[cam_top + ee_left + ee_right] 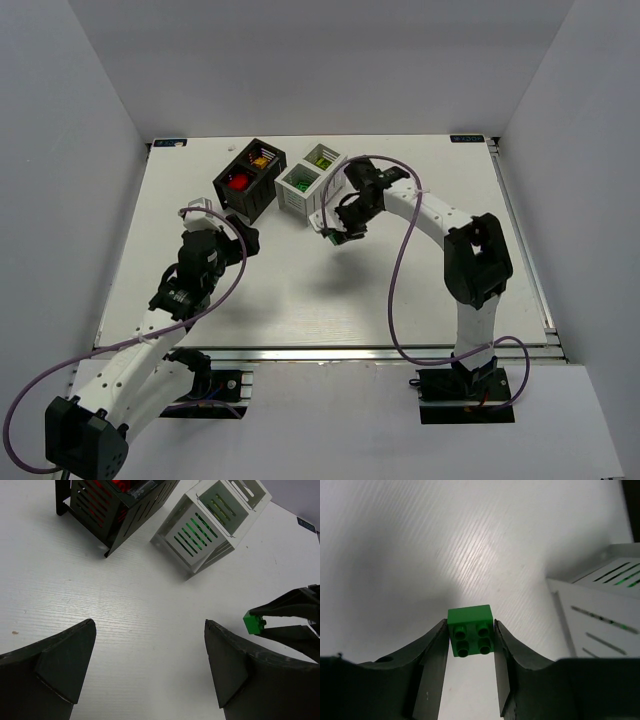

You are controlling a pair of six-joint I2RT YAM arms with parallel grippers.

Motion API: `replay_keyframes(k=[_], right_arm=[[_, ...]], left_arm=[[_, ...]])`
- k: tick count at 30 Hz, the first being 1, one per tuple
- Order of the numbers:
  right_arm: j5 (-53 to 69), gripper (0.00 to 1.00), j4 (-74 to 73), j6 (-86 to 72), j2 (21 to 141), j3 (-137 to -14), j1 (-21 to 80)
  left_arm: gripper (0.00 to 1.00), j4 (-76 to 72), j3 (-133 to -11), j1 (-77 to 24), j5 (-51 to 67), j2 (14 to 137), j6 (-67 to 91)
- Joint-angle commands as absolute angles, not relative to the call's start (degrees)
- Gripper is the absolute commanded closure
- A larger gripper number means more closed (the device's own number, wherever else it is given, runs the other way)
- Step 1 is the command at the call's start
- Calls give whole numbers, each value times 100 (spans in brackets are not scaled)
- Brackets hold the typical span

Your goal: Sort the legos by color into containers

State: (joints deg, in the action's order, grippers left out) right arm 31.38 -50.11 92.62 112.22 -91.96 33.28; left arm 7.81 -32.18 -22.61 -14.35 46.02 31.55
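Between the fingers of the right gripper [470, 652]: one green brick [470, 630], clamped on two opposite sides, studs facing the wrist cam. Only the fingertips hold it. From the top view it looks lifted off the table [420, 290], just beside the near corner of the white rack [298, 192], not yet over an opening.

White rack: dark green shows through the slats of the near compartment, yellow-green in the far one. Black rack [250, 195] sits just left of it, red in the near compartment, orange-yellow in the far one. Both racks stand skewed to the table edge.

Left gripper [150, 665]: wide open, nothing in it, hovering over bare table on the near side of the black rack.

My read on the risks:
- Wrong bin. Green and yellow-green share one wall, so a small overshoot puts the brick in the far compartment.
- Rim strike. Coming in low from this corner, brick or fingers could catch the white rim. The rack looks light and would likely slide or tip.
- Slip or twist. The tip grip is shallow and the plastic smooth, so a quick wrist turn could rotate or drop the brick short of the rack.
- Bounce-out if let go too high.
- Left arm is close to the racks. Any move there while the right one places could nudge them.
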Motion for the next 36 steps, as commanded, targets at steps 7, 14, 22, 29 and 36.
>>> replay_keyframes(k=[7, 14, 22, 29, 36], right_arm=[[3859, 96, -2701, 4802, 10907, -10116, 3542], [3253, 95, -986, 2017, 11004, -10143, 3542], [2286, 95, -167, 818, 11381, -10520, 3551], [2004, 92, -62, 695, 11680, -10802, 3551], [1767, 89, 140, 528, 12006, -11100, 3551]], left_arm=[[2, 888, -3182, -2232, -1556, 4465, 3322], [2, 967, -3085, -2232, -1608, 4254, 3392], [2, 993, -3006, -2232, -1661, 4166, 3419], [2, 1019, -2997, -2232, -1740, 4122, 3428], [2, 949, -2918, -2232, -1705, 4113, 3454]])
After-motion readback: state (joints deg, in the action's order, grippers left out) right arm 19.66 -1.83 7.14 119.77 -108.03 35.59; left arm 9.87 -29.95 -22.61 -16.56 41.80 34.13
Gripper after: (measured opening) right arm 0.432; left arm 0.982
